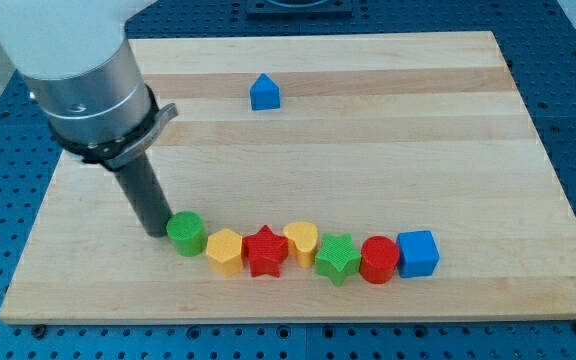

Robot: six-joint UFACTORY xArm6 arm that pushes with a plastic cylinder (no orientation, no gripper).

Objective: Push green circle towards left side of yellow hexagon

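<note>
One green circle [186,233] upright, between my tip [155,233] and yellow hexagon [225,250].

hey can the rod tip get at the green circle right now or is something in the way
Probably yes. My tip sits right beside the green circle, on its side toward the view's left, with nothing between them. The yellow hexagon lies on the circle's far side, toward the view's right, so it does not block the approach.

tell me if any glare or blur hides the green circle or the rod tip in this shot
Camera view: even, soft light, no glare on the wooden board; my tip and the green circle are sharp, the tip at the circle's left edge; only faint shadows under the blocks; the arm's pale upper body at the view's top left is slightly overexposed.
</note>
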